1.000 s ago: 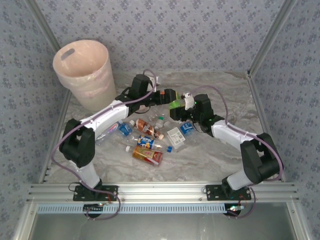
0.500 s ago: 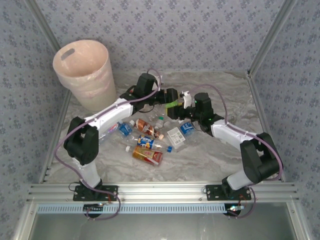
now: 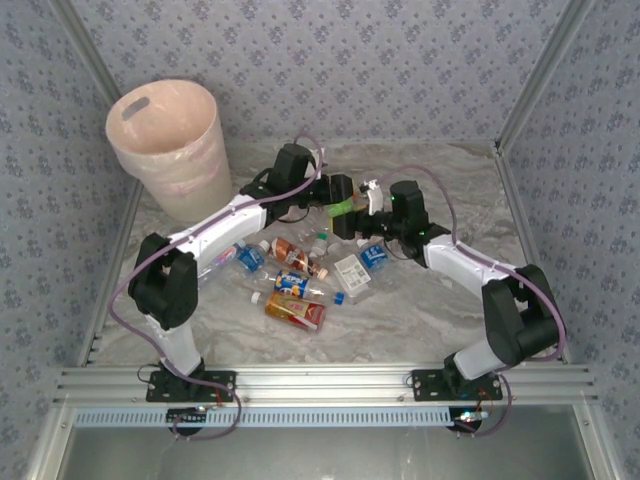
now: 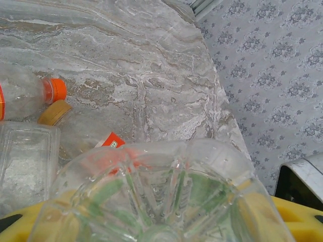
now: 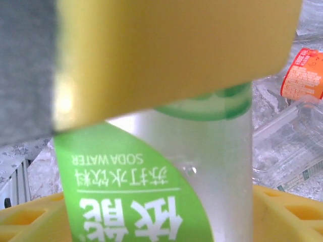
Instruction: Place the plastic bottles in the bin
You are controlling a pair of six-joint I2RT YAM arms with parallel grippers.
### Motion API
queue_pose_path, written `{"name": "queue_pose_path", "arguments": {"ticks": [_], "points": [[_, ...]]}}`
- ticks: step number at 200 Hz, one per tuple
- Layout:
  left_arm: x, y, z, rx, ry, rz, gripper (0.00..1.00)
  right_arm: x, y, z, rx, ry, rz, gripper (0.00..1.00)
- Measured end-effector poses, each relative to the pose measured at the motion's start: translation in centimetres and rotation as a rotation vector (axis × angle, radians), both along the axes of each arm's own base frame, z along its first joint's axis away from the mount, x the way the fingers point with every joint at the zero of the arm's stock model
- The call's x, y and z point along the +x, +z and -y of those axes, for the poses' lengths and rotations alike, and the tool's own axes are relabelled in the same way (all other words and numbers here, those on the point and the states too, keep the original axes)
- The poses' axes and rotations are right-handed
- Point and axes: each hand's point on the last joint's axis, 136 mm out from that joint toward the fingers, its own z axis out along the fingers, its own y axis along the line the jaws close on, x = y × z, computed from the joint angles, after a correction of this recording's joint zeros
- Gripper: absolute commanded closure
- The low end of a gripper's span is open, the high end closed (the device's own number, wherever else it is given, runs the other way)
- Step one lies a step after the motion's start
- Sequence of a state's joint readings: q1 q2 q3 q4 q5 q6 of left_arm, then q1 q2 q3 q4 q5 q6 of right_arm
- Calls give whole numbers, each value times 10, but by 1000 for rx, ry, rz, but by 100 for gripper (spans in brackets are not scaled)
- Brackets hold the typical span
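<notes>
- green-label bottle point(image 5: 212, 151) aloft over table point(image 3: 420, 310) centre; left gripper point(image 4: 161, 224) clamps its base end; right gripper point(image 5: 159, 214) flanks it, holding or released I cannot tell
- bin point(image 3: 180, 170) at 10 o'clock, well apart; none seen inside
- loose bottles point(image 3: 295, 285) at 6 o'clock of the held one; most work left, I judge

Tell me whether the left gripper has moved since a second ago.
Yes: the left gripper has shifted slightly right, away from the tall pale pink plastic bin.

A green-labelled bottle point(image 3: 346, 207) is seen raised mid-air. Other plastic bottles point(image 3: 296, 282) are strewn nearby, the pink-beige bin point(image 3: 165, 150) stood upright well apart.
</notes>
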State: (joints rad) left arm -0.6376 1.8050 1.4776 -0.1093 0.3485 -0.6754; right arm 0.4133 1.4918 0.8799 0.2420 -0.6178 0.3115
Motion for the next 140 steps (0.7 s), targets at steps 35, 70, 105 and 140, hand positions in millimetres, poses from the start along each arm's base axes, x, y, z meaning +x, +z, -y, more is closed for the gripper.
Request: {"name": "queue_pose_path", "arguments": {"ticks": [35,70,105,140], "points": [[0,1,0,-7,2,-3,45,-8,11,9,-14,20,26,0],[1,1,-1,-11,8,-9,46,-22,28,23,-30,38,86,0],[3,1,-3,-13,15,-11,46,-30,33,45,-41,0,122,0],[8,1,-8,-15,26,-10,46,-23,28,73,-47,-144,165,0]]}}
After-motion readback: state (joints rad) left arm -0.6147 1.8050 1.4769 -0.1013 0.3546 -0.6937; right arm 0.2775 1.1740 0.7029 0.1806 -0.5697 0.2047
